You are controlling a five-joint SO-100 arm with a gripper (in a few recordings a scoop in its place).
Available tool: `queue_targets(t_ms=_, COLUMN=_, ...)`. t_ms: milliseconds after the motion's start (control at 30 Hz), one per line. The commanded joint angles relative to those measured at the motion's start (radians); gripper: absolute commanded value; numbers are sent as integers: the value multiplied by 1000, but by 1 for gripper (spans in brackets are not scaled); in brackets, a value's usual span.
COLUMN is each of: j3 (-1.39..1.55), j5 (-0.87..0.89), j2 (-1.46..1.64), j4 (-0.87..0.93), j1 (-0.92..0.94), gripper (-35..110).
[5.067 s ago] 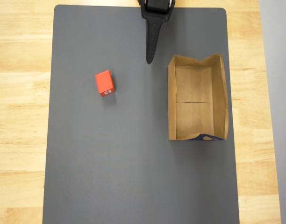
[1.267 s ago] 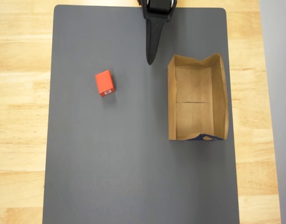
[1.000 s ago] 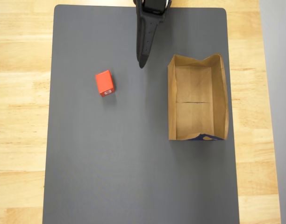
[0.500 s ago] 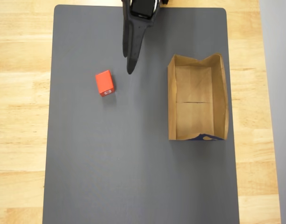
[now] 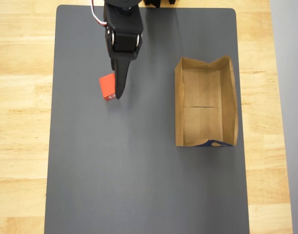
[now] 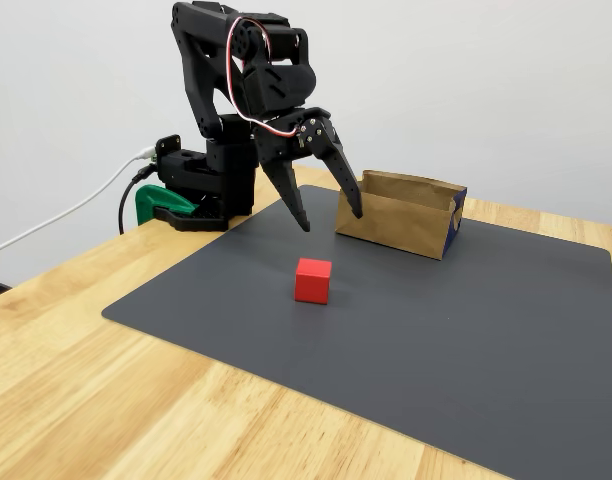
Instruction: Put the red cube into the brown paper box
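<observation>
The red cube (image 5: 107, 87) (image 6: 313, 280) rests on the dark grey mat, left of centre in the overhead view. My black gripper (image 5: 120, 90) (image 6: 329, 215) hangs above the mat with its two fingers spread open and nothing between them. From overhead its tip covers the cube's right edge; in the fixed view it hovers above and just behind the cube, not touching it. The brown paper box (image 5: 205, 102) (image 6: 396, 215) lies empty on the mat's right side in the overhead view, with a dark-blue patch (image 5: 214, 143) at its near end.
The grey mat (image 5: 139, 170) covers most of a light wooden table (image 5: 22, 122). The arm's base with a green clamp (image 6: 164, 202) and cables stands at the table's far edge, against a white wall.
In the overhead view the arm swung left from beside the box's upper left corner and reached out further. Its tip now overlaps the cube. Cube and box have not moved.
</observation>
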Motion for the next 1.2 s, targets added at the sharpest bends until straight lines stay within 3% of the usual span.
queue_targets(t_ms=0, j3=-46, j5=-54, j2=-57, j4=2, j1=44, gripper=30)
queue_targets(t_ms=500, j3=-92, j5=-419, j2=-261, j4=-46, j1=126, gripper=31)
queue_targets(t_ms=1033, j3=-218, j5=-534, j2=-483, j4=-60, j1=138, gripper=29)
queue_targets(t_ms=1167, j3=-245, j5=-538, j2=-506, j4=-43, j1=140, gripper=17)
